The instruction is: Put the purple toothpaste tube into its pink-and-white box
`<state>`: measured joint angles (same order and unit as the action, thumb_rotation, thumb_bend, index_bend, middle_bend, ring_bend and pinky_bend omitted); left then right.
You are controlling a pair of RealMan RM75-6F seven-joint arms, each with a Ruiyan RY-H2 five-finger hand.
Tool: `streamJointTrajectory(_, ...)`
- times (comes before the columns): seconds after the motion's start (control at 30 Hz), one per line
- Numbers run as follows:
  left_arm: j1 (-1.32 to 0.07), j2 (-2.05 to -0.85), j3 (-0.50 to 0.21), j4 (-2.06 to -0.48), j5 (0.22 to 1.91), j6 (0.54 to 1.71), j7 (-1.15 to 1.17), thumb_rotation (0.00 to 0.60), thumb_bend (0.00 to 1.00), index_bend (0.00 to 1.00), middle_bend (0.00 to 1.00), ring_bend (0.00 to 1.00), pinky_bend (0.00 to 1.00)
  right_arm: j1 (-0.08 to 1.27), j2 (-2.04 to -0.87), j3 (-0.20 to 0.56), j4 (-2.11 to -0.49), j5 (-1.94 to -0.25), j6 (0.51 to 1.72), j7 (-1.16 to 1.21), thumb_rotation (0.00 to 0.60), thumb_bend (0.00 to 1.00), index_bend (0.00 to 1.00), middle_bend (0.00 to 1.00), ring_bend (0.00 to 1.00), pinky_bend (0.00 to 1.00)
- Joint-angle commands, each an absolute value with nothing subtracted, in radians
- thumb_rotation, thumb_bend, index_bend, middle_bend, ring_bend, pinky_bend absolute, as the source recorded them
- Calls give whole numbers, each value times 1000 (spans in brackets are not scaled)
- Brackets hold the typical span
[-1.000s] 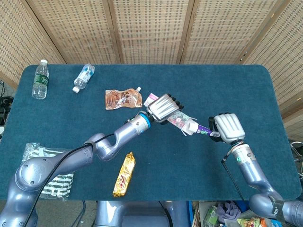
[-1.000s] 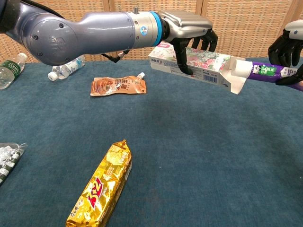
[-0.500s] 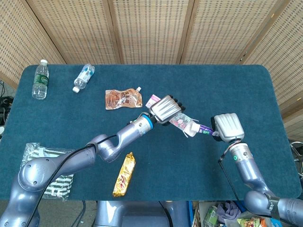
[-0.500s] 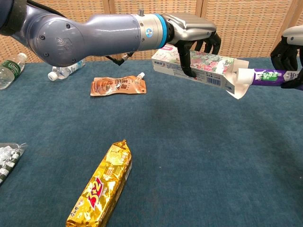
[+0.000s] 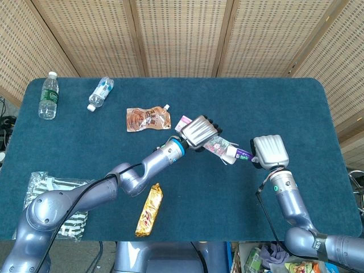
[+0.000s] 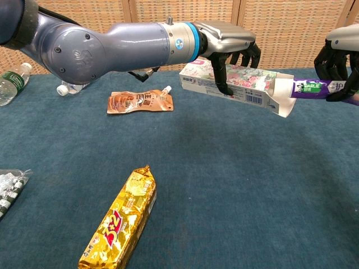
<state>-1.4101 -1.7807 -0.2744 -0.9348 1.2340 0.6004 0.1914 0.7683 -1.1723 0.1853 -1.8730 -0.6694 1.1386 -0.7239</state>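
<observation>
Left hand [image 6: 227, 47] holds the box [image 6: 238, 83] up off the desk [image 6: 224, 185], fingers [image 6: 220, 70] wrapped over the top and down its near side. Box is roughly level, open end with flaps facing the other arm, so the mouth lines up with the tube. Right hand [image 6: 339, 59] has its fingers curled round the tail of the toothpaste tube [image 6: 314, 88], holding it horizontal, cap end first. Gripping at the tail leaves most of the tube free to slide in. Cap end is right at the box mouth, possibly just inside; a flap hides the tip in the chest view, so can't say for sure. Judgement: insertion barely started, most of the tube is outside. Main risk is the cap snagging on a flap.
</observation>
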Motion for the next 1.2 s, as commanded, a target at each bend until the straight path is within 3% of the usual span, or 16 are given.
streamJointTrajectory(0.03, -1411, -1782, -276, -934, 1231, 602, 192, 600, 282, 488, 459, 395, 402, 773, -1175, 180, -1875, -669, 1142, -732, 600, 591, 639, 691, 521, 495)
streamJointTrajectory(0.5, -1419, -1790, -295, -948, 1189, 600, 209, 600, 283, 493, 463, 398, 406, 825, -1210, 180, -1882, -592, 1208, -849, 600, 598, 647, 703, 537, 557)
streamJointTrajectory(1.2, -1427, -1826, -314, -959, 1142, 625, 230, 600, 286, 510, 483, 414, 445, 921, -1254, 192, -1905, -450, 1279, -1009, 600, 600, 647, 700, 539, 560)
